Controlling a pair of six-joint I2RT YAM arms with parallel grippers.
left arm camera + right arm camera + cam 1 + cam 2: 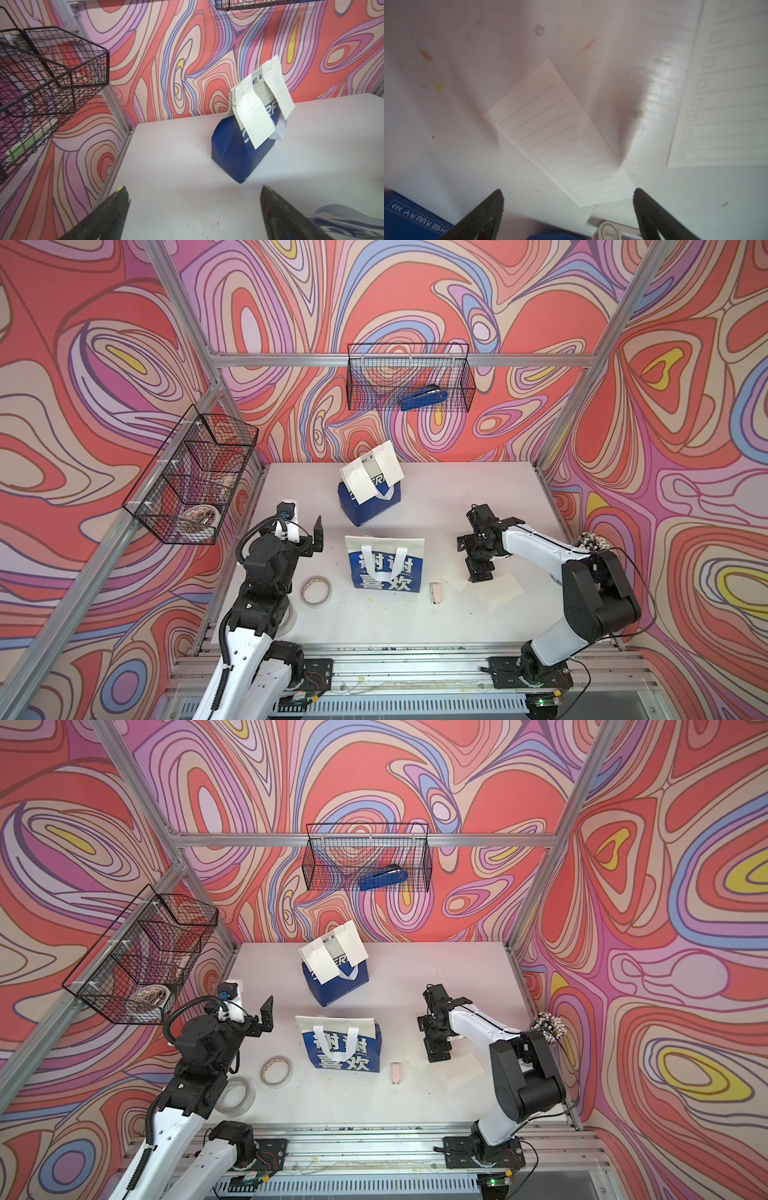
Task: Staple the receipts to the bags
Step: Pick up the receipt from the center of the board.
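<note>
The bag (365, 512) with Latin lettering stands at the table's back with two receipts (362, 485) (386, 464) hanging down its front; they also show in the left wrist view (255, 116). The bag (384, 572) with Chinese characters stands upright mid-table. Two loose receipts (454, 574) (498, 592) lie on the table at the right. My right gripper (481, 572) (568, 191) hovers open just over them, one receipt (556, 135) ahead of its fingers. Left of both bags, my left gripper (303, 531) (194, 189) is open and empty.
A small pink stapler (435, 593) lies between the bag with Chinese characters and the loose receipts. A blue stapler (424, 400) rests in the wire basket (409, 350) on the back wall. Two tape rolls (316, 591) (237, 1096) lie near the left arm. Another wire basket (166, 497) hangs at the left.
</note>
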